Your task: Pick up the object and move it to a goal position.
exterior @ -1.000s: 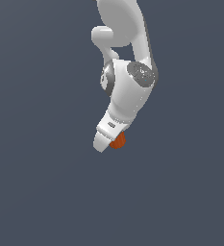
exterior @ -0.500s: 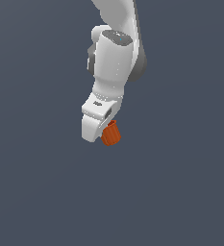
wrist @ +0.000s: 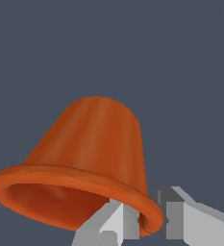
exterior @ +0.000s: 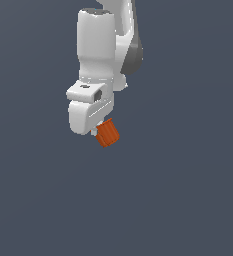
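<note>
Your gripper (wrist: pixel 142 223) is clamped on the rim of the orange-red cup (wrist: pixel 92 158): in the wrist view one finger (wrist: pixel 111 226) sits inside the flared lip and the other (wrist: pixel 195 223) outside it, with the wall pinched between them. That rim grip looks like the reason the cup hangs skewed rather than straight; held by one edge only, its body swings off to the side. In the exterior view you can see the cup (exterior: pixel 108 133) sticking out from under the white hand (exterior: pixel 90 112), tilted, with its closed end pointing down toward the exterior view's right. It touches nothing but the fingers and hangs clear in the air against the plain grey background.

You can see no goal marker in either view, so you cannot judge how far the carry has to go. The pick-up part reads as done and the move is the step in hand. Since the hold is on a thin lip, a sharp turn of the wrist could let the cup pivot or slip, so steer smoothly
</note>
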### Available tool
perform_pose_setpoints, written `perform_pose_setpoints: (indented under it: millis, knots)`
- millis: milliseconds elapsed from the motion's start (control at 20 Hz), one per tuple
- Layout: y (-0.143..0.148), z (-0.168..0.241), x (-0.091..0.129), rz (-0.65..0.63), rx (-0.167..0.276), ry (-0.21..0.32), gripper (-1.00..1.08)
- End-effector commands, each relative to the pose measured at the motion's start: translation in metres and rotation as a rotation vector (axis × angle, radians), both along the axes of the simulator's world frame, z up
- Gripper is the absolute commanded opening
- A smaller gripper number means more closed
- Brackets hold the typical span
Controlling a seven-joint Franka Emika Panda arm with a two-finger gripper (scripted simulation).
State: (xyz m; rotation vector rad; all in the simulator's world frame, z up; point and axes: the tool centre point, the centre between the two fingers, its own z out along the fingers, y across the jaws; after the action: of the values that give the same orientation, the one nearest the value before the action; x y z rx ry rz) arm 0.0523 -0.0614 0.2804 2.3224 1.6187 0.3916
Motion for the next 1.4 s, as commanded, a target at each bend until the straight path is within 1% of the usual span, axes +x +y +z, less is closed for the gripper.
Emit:
perform_pose_setpoints:
  millis: [0, 350, 700, 1000, 1350]
  knots:
    - [-0.005, 0.010, 0.001, 0.022, 0.012, -0.035, -1.00]
    - [-0.017, 0.028, 0.002, 0.072, 0.046, -0.107, -1.00]
    - [-0.027, 0.042, 0.002, 0.113, 0.075, -0.164, -1.00]
    - [-0.033, 0.050, 0.002, 0.138, 0.093, -0.196, -1.00]
    - [-0.036, 0.055, 0.002, 0.154, 0.105, -0.216, -1.00]
